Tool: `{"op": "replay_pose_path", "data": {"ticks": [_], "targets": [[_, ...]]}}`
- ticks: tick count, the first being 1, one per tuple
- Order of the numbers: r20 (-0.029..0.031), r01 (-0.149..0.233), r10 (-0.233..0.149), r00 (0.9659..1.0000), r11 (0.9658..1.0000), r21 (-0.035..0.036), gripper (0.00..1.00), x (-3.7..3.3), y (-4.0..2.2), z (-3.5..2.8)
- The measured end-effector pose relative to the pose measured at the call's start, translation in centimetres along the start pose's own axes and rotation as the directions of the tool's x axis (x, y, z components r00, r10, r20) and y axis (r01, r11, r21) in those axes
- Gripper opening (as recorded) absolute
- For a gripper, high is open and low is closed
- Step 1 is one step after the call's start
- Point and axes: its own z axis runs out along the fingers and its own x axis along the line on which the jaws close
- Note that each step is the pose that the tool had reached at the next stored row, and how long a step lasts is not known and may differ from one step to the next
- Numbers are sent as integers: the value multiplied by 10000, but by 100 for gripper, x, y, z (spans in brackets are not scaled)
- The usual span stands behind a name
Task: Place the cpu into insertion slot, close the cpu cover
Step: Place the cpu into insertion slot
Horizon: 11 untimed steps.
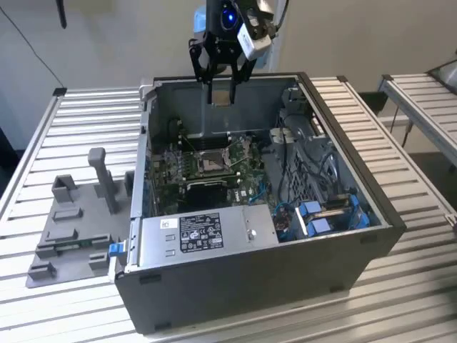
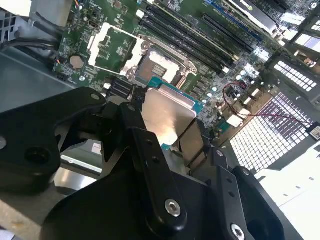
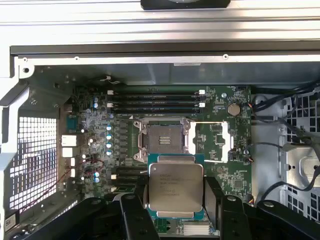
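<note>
Jaws are gripping the cpu [image 3: 175,187] by two opposite edges, flat and level; they're hanging high over the open computer case [image 1: 250,286], so the insertion slot [image 3: 164,138] is sitting bare well below them; the cpu cover [image 3: 212,141] is lying flipped open right beside that slot; I'd say we're mid-carry on the placing step; seating it is calling for squaring the chip over the socket with no tilt.

There's the open computer case [image 1: 235,286] on the slatted metal table [image 1: 86,121], grey labelled metal box [image 1: 207,232] along its near wall, blue connectors [image 1: 312,209] beside that box, long black memory slots [image 3: 155,101] inside, and a grey moulded fixture [image 1: 71,229] just beside the case, exterior view's left.
</note>
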Motion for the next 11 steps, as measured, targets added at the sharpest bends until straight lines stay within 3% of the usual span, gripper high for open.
{"op": "replay_pose_path", "data": {"ticks": [7, 11], "targets": [[-2, -53, 53, 10000, 10000, 6, 54, 0, 1, 0], [48, -613, 613, 9981, 9981, -6, 54, 0, 1, 1]]}}
